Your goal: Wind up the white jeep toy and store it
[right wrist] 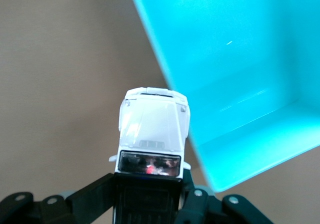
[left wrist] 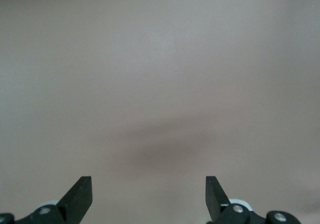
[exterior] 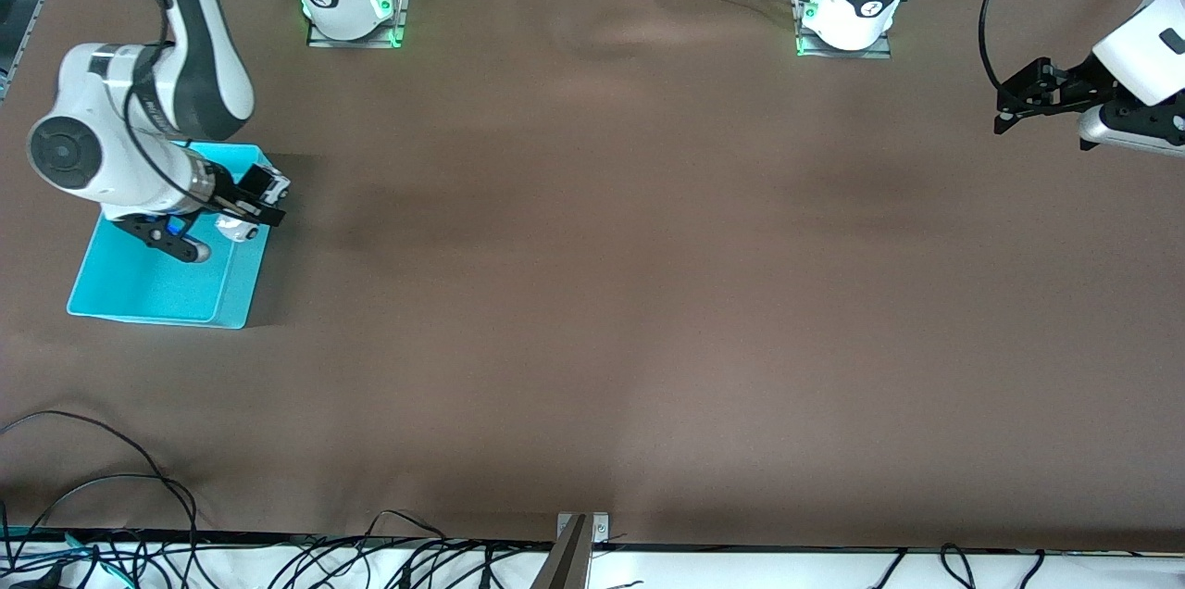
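My right gripper (exterior: 264,194) is shut on the white jeep toy (right wrist: 152,134), a small white car with a black roof and dark windscreen. In the front view the jeep toy (exterior: 267,186) is held in the air over the rim of the cyan bin (exterior: 157,293) at the side toward the left arm's end. The right wrist view shows the bin (right wrist: 240,63) beside the jeep's nose, its inside bare. My left gripper (exterior: 1018,103) is open and empty, held above the table at the left arm's end; its view shows only bare brown table between the fingertips (left wrist: 80,194).
The brown table cover (exterior: 602,293) stretches between both arms. Cables hang along the table edge nearest the front camera (exterior: 111,515). The two arm bases (exterior: 347,6) stand at the edge farthest from it.
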{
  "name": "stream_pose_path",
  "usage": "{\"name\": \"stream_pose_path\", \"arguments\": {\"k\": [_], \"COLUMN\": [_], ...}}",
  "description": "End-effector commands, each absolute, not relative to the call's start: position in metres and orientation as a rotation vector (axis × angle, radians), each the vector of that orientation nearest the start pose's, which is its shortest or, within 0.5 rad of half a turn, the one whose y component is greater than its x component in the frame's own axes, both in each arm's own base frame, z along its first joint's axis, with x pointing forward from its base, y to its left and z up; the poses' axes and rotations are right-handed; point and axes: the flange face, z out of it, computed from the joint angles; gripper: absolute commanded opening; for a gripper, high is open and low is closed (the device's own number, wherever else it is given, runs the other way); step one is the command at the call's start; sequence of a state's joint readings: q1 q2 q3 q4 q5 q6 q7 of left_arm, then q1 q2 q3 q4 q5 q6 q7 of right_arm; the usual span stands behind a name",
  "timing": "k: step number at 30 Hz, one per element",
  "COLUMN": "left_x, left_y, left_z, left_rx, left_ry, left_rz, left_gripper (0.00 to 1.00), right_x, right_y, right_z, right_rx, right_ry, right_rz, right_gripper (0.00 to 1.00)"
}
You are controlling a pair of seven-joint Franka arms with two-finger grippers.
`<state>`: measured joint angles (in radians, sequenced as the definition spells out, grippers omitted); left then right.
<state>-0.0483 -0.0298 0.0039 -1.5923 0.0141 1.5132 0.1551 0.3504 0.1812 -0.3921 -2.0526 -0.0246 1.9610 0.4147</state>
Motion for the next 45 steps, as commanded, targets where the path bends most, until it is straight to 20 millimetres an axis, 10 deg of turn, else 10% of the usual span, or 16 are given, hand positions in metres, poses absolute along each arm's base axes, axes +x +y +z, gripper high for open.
{"name": "stream_pose_path", "arguments": {"k": [1, 21, 45], "left_x": [0.542, 0.542, 0.542], "left_y": [-0.021, -0.024, -0.029], "left_z": [0.632, 0.632, 0.633], "left_rx": [-3.111, -3.111, -3.109], "left_ry": [0.288, 0.295, 0.307], "left_rz": [0.085, 0.083, 0.080], "left_gripper": [1.00, 1.00, 1.00], "right_x": [0.541, 0.514, 0.524], "right_y": [-0.065, -0.196, -0.201], "right_z": [0.354, 0.354, 0.268], "right_rx": [-3.225, -3.259, -3.284], "right_ry": [0.574, 0.235, 0.298], "right_rz": [0.410, 0.411, 0.332], "right_gripper": [0.00, 0.00, 0.00]}}
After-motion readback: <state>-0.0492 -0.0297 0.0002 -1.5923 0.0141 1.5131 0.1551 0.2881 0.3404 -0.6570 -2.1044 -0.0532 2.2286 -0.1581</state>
